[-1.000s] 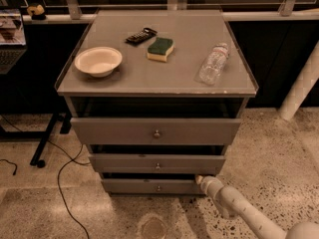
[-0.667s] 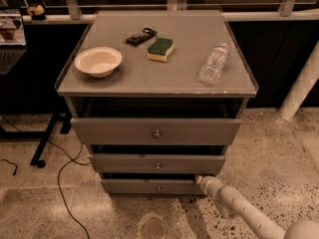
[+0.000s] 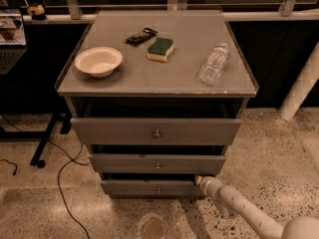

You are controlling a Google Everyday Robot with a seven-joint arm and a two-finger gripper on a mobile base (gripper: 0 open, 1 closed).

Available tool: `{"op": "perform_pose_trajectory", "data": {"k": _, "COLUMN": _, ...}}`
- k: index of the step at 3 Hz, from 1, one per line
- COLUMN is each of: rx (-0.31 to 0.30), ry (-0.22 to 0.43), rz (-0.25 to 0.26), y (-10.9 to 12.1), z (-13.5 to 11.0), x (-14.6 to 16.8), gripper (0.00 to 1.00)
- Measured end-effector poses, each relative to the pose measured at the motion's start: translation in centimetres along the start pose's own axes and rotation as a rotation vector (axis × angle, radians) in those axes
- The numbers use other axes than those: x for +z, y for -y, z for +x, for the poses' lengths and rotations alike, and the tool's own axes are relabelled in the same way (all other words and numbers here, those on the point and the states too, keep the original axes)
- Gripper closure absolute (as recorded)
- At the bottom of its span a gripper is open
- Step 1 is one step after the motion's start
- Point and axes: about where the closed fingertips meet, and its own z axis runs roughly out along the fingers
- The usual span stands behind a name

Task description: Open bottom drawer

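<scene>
The cabinet [image 3: 79, 103] fills the middle of your view, standing on a speckled floor [image 3: 279, 153]. Its grey counter [image 3: 164, 76] carries four loose things. Below the counter are three grey drawer fronts, and each one sits further back than the one above it. The top drawer [image 3: 114, 131] stands out most and the middle drawer [image 3: 124, 163] less.

The bottom drawer [image 3: 129, 187] is the lowest and narrowest-looking front, just above the floor. It looks barely out, if at all, so I judge the pull is yet to be made.

Your arm [image 3: 239, 208] comes in low from the lower right. It ends in the gripper [image 3: 201, 180], which is at the right end of the bottom drawer's front, up against its top right corner. It is closed, but you cannot tell from here whether it has hold of the edge.

This is what your next move turns on:
- **Long axis:** the front runs left to right across your view.
- **Knob:** its small round knob [image 3: 159, 189] sits at the centre, to the left of the gripper and a little lower.
- **Pull direction:** the drawer slides out toward the camera. A pull from that corner is off-centre and may skew it.

On the counter are a clear bottle [image 3: 213, 63] lying on its side at the right, a pale bowl [image 3: 98, 61] at the left, a green-and-yellow sponge [image 3: 160, 49] and a small dark flat object [image 3: 141, 36] behind the sponge.
</scene>
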Motion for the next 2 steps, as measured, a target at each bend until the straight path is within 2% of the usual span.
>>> {"op": "perform_pose_trajectory", "data": {"k": 1, "rx": 0.049, "ry": -0.061, "rz": 0.016, "y": 0.62, "z": 0.91, "x": -0.26, "gripper": 1.00}}
{"op": "perform_pose_trajectory", "data": {"k": 2, "rx": 0.054, "ry": -0.069, "rz": 0.019, "y": 0.70, "z": 0.80, "x": -0.51, "gripper": 1.00}}
